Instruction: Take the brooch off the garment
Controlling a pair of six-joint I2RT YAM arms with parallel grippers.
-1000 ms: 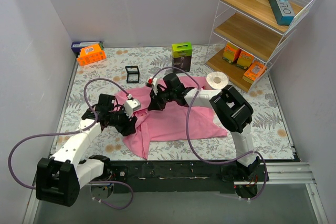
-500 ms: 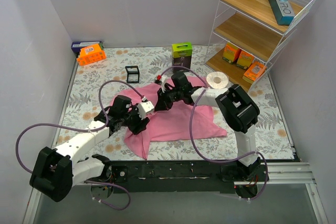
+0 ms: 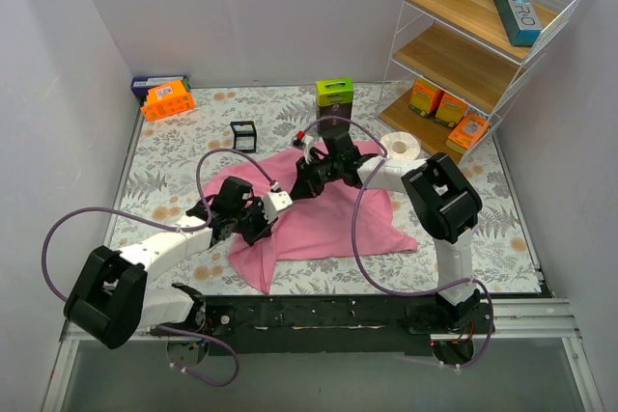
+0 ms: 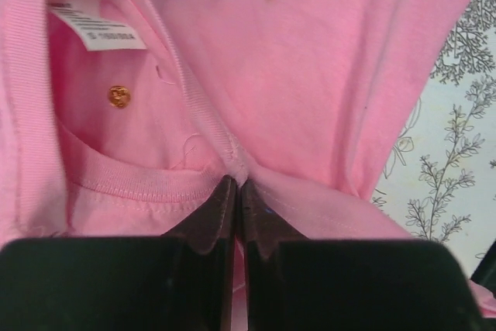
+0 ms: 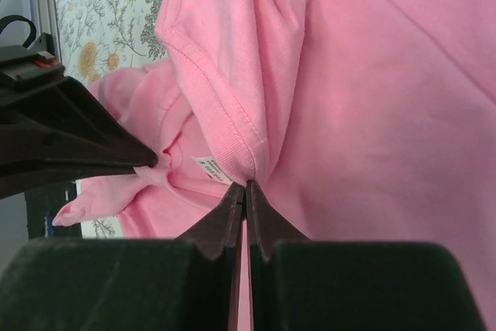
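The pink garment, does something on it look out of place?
Yes. A small gold brooch sits inside the neck of the garment, just below the white label. The left gripper and the right gripper pinch the collar.

Plain pale walls close in the counter on three sides, and a leaf-and-flower patterned cover lies over it. A white wire rack with three wooden shelves stands in the far right corner. The light is soft and even.
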